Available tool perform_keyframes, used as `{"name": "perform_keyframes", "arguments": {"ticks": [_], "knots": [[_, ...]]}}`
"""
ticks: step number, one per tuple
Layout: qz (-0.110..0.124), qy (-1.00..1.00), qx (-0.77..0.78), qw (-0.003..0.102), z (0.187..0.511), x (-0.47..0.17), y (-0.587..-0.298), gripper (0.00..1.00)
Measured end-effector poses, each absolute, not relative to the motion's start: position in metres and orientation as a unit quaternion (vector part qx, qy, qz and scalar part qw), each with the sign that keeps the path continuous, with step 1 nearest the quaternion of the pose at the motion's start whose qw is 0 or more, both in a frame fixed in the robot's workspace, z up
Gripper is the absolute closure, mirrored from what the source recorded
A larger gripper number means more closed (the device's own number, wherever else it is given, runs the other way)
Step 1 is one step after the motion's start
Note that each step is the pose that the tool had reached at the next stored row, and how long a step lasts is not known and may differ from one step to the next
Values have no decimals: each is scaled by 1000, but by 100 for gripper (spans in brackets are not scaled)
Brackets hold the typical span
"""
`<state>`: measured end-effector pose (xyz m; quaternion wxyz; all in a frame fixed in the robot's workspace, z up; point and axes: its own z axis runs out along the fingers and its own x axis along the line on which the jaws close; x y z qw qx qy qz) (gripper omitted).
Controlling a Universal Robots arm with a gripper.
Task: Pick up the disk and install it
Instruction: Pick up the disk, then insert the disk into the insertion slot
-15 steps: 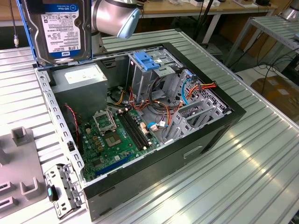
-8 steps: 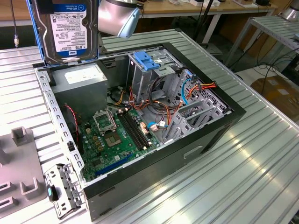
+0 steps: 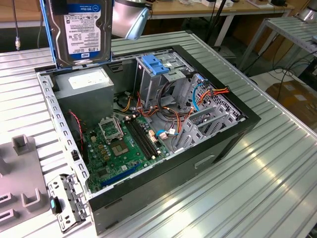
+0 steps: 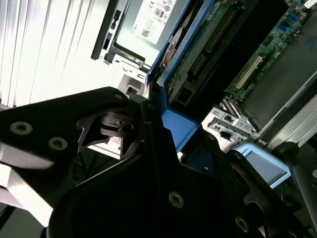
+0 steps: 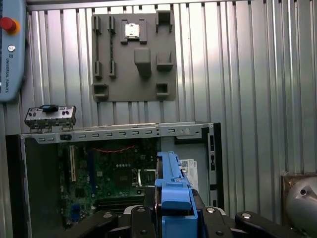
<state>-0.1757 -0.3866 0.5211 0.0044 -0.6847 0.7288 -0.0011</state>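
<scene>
Disk [image 3: 81, 32] hung in the air, label showing, above the open computer case [image 3: 237, 124] on the bench [image 3: 277, 188], over the power supply [image 3: 86, 82] at the case's corner toward the exterior view's left; it touched nothing below. Jaws were pinched on the disk's blue end, as both wrist views showed, black metal pressing either side of the blue frame [image 5: 173, 198] [image 4: 173, 124]. Picking up looked done, by my judgement; installing was not, since the disk sat in no bay. Drive cage with its light-blue latch [image 3: 156, 64] stood well apart from the disk; circuit board [image 3: 119, 144] lay bare inside the case.
</scene>
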Motion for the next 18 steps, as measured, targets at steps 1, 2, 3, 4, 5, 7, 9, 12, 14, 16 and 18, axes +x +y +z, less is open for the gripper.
{"name": "perform_keyframes", "arguments": {"ticks": [1, 2, 3, 4, 5, 7, 9, 12, 14, 16, 18], "knots": [[-1, 729, -685, 4, 521, -173, -387, 63], [-1, 729, -685, 4, 521, -171, -387, 63], [-1, 729, -685, 4, 521, -169, -387, 63], [-1, 729, -685, 4, 521, -167, -387, 63], [-1, 729, -685, 4, 521, -164, -387, 63], [-1, 729, -685, 4, 521, -159, -387, 63], [-1, 729, -685, 4, 521, -159, -387, 63], [-1, 729, -685, 4, 521, -158, -387, 63], [-1, 729, -685, 4, 521, -158, -387, 63], [-1, 729, -685, 4, 521, -158, -387, 63], [-1, 729, -685, 4, 521, -158, -387, 63]]}}
